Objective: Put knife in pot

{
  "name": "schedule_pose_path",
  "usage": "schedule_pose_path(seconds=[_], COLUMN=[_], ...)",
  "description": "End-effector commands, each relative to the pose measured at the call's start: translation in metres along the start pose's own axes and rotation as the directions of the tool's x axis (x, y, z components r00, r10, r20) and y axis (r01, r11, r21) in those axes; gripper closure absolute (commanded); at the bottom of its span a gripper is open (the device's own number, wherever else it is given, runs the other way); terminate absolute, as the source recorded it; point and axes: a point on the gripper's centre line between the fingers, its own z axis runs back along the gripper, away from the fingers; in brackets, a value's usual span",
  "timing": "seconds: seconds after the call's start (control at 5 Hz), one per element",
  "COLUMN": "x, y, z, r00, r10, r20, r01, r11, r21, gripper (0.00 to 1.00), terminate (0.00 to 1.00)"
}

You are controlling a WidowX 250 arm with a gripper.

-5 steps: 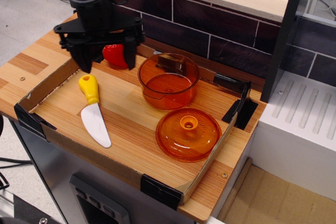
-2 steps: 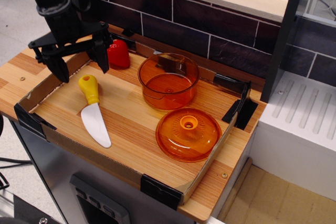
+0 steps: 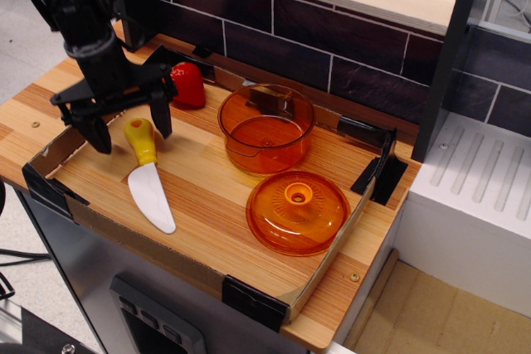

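Note:
The knife [image 3: 148, 175] lies flat on the wooden board at the left, yellow handle toward the back, white blade toward the front. The orange translucent pot [image 3: 265, 128] stands upright and empty at the board's middle back. My gripper [image 3: 131, 133] is open, its two black fingers spread wide and pointing down on either side of the knife's yellow handle, one finger [image 3: 97, 133] near the cardboard wall. It holds nothing.
A domed orange lid [image 3: 297, 210] with a centre knob lies in front of the pot. A red toy [image 3: 188, 84] stands at the back left. A low cardboard rim [image 3: 62, 148] with black corner clips borders the board. A dark tiled wall stands behind.
My gripper moved left from beside the red toy, then came down and a little right, so its open fingers now straddle the knife's handle. The knife, pot and lid have not moved.

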Motion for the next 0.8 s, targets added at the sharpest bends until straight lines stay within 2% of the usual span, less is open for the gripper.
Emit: schedule_pose_path(seconds=[0.0,0.2,0.6], x=[0.001,0.001,-0.001], y=[0.000,-0.003,-0.013], z=[-0.004,-0.004,0.019], r00=[0.998,0.999,1.000], r10=[-0.014,-0.033,-0.020], r20=[0.057,0.034,0.022], r01=[0.014,0.033,0.020], r11=[1.000,0.999,0.999], r21=[0.009,0.010,0.032], gripper=[0.00,1.00,1.00], terminate=[0.00,0.00,0.00])
